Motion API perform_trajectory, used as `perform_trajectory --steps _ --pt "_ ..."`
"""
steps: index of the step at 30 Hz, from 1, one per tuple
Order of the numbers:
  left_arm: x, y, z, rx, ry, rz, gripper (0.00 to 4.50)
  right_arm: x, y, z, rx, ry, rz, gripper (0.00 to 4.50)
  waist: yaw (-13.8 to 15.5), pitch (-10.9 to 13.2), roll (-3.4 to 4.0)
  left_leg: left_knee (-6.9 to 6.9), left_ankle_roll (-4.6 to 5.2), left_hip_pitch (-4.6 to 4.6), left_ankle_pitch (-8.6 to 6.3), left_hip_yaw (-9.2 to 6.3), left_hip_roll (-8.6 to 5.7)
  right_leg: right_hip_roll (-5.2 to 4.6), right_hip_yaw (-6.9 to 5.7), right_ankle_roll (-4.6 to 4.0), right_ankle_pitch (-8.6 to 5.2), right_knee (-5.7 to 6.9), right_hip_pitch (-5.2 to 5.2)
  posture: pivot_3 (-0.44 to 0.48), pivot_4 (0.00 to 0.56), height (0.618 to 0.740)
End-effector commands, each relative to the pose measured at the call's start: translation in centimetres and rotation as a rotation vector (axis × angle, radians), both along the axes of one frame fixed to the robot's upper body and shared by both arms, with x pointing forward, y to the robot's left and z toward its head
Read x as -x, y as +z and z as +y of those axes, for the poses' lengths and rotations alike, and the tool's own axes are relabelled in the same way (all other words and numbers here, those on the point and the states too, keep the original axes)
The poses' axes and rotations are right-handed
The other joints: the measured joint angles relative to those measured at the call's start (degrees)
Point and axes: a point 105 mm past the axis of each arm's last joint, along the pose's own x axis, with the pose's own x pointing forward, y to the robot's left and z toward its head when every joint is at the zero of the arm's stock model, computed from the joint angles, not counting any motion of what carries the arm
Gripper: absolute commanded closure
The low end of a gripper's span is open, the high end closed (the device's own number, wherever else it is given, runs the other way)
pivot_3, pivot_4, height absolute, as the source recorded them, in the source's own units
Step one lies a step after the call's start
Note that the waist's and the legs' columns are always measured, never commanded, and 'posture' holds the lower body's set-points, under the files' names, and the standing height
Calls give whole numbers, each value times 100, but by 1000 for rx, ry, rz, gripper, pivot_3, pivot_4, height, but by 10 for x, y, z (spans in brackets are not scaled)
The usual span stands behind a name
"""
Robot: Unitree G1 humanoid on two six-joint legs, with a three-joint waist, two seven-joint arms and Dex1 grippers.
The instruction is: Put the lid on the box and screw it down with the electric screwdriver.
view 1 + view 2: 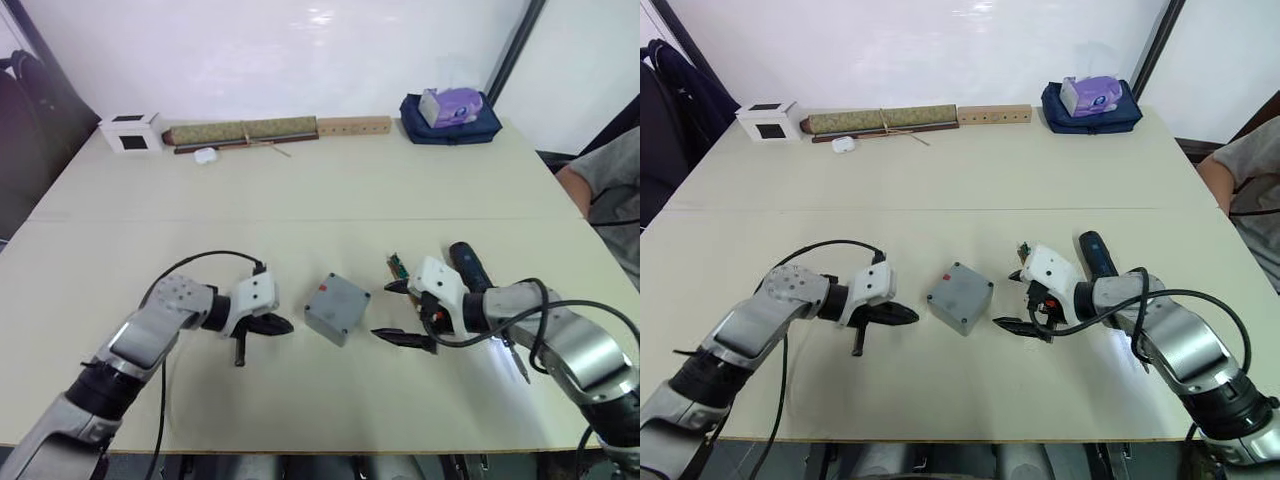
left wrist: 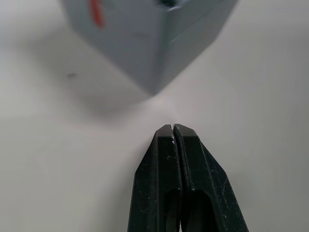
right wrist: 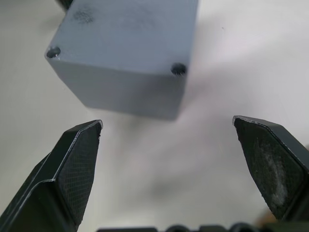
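Observation:
The grey box (image 1: 337, 307) sits mid-table with the lid (image 3: 130, 29) on top of it, screw holes showing at the lid's corners. A red mark shows on the box's lid (image 2: 96, 12). My left gripper (image 1: 286, 326) is shut and empty, its tip just left of the box. Just right of the box, my right gripper (image 1: 388, 310) is open, its fingers (image 3: 79, 159) spread wide and holding nothing. The black electric screwdriver (image 1: 468, 264) lies on the table behind my right wrist, with a white light at its tip.
A small green strip (image 1: 397, 265) lies beside the right gripper. Along the far edge are a white cube (image 1: 131, 132), a rolled mat (image 1: 240, 132), a wooden bar (image 1: 353, 126) and a blue bag (image 1: 450, 118). A person's arm (image 1: 605, 185) is at the right edge.

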Motion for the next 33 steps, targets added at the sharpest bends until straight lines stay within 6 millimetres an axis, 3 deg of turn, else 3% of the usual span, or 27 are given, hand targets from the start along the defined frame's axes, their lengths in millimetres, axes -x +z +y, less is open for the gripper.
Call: perform_trajectory --steps 1,12,33 --pt "-2 9 -18 50 -8 -44 4500 8 0 13 0 93 -14 34 15 1 -2 4 0 -4 0 1 -1 1 -6 0 0 0 0 0 150 740" --pt "-27 18 -23 73 24 -116 4500 29 -6 22 -39 88 38 34 -5 0 -2 5 0 0 0 -8 -7 5 -5 -1 0 8 -1 0 150 740" --pt "-30 21 -26 55 -14 -141 4500 32 -11 24 -39 72 57 34 -6 0 -2 5 -1 0 0 -8 -8 6 -5 -1 0 9 -1 0 150 740"
